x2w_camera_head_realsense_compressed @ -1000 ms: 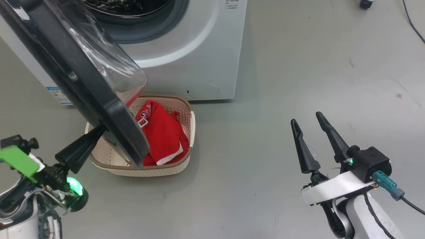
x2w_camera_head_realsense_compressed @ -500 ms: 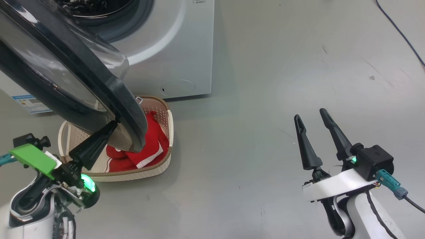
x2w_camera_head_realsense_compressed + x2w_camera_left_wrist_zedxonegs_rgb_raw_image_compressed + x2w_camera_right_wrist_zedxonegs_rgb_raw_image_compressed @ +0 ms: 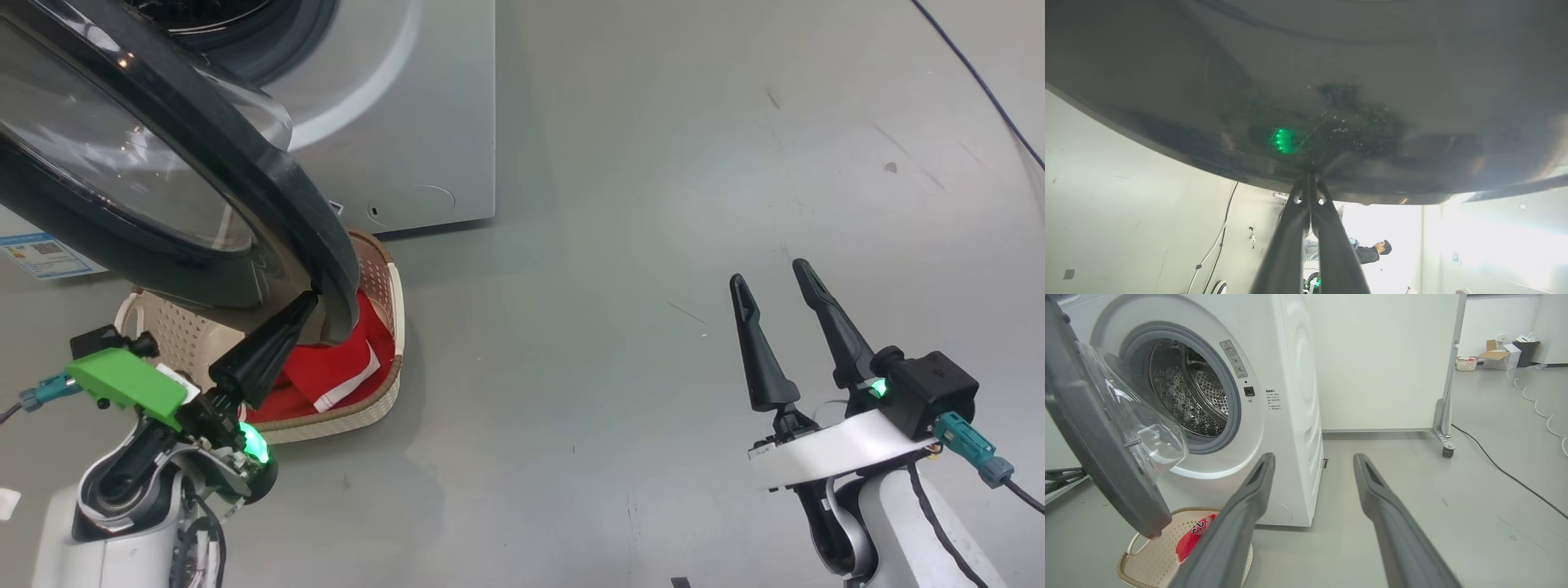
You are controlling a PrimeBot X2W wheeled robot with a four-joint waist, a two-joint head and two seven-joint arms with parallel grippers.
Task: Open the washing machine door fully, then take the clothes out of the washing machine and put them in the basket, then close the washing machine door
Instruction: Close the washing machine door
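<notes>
Grey floor [image 3: 612, 286] runs under everything; at the left the washing machine door [image 3: 122, 163] hangs half-swung over the basket [image 3: 343, 420], where the clothes [image 3: 335, 371] lie, and the left fingers [image 3: 265, 363], pressed shut on nothing, touch their tips to the outer face of its black rim. Judging by its thick rim and glass bowl, the door is heavy, stiff and smooth, best pushed near that free edge toward the washing machine [image 3: 408, 122]. Far right, the right fingers [image 3: 758, 359] stand spread and empty, well apart from it.

red clothes [image 3: 339, 367], cream perforated basket [image 3: 384, 327], white washing machine [image 3: 408, 106]
</notes>
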